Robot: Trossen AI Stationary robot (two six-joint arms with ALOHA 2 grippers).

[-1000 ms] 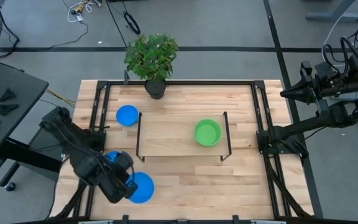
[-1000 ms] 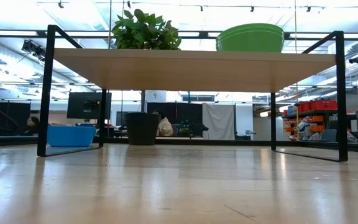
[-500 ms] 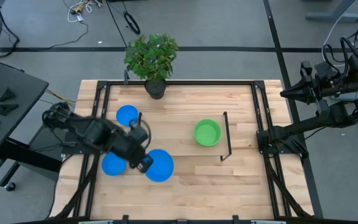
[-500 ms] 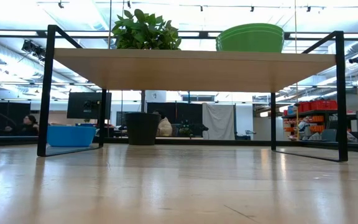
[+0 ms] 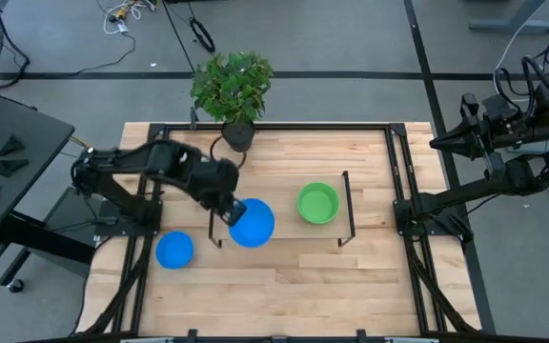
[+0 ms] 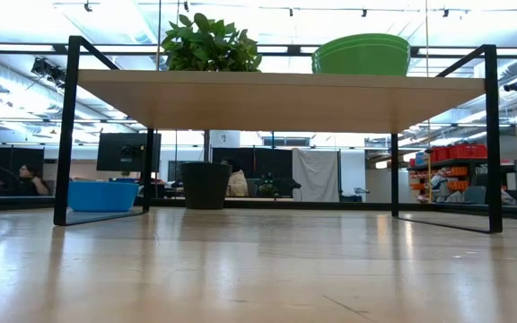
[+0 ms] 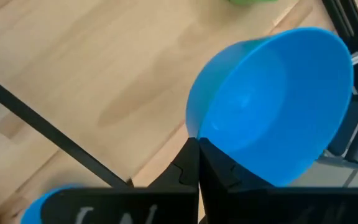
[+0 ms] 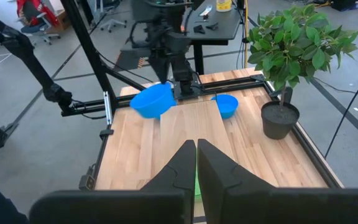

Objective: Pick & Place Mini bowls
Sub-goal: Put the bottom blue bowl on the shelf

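Blue bowl [image 5: 253, 222] now above the shelf [image 5: 284, 229], in left claw [image 5: 227, 211].

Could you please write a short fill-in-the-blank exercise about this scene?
1. The left gripper holds a ___ bowl by its rim.
2. The green bowl sits on the small ___.
3. The plant stands at the table's ___ edge.
Missing words: blue; shelf; far
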